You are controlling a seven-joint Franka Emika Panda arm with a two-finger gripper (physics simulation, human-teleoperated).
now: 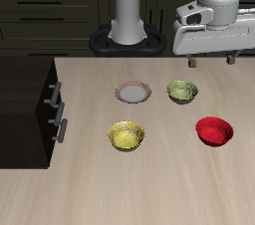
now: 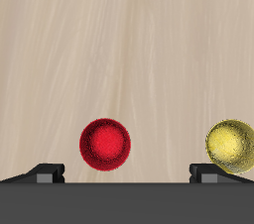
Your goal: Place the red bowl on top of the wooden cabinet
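The red bowl [image 1: 214, 130] rests on the light wooden table, nearer the front edge than the olive-green bowl. In the wrist view the red bowl [image 2: 105, 144] appears from straight above, between the two fingertips and well below them. My gripper [image 1: 209, 60] hovers high over the table, farther back than the red bowl, open and holding nothing. Its fingers [image 2: 45, 173] stand wide apart. The wooden cabinet [image 1: 25, 100] is a dark box with silver handles at the table's far side from the red bowl, its flat top bare.
A yellow bowl [image 1: 127, 135] [image 2: 231, 146] sits mid-table between the cabinet and the red bowl. Farther back stand an olive-green bowl [image 1: 182, 92] and a small white plate [image 1: 132, 93]. The robot's base [image 1: 127, 30] rises at the table's back.
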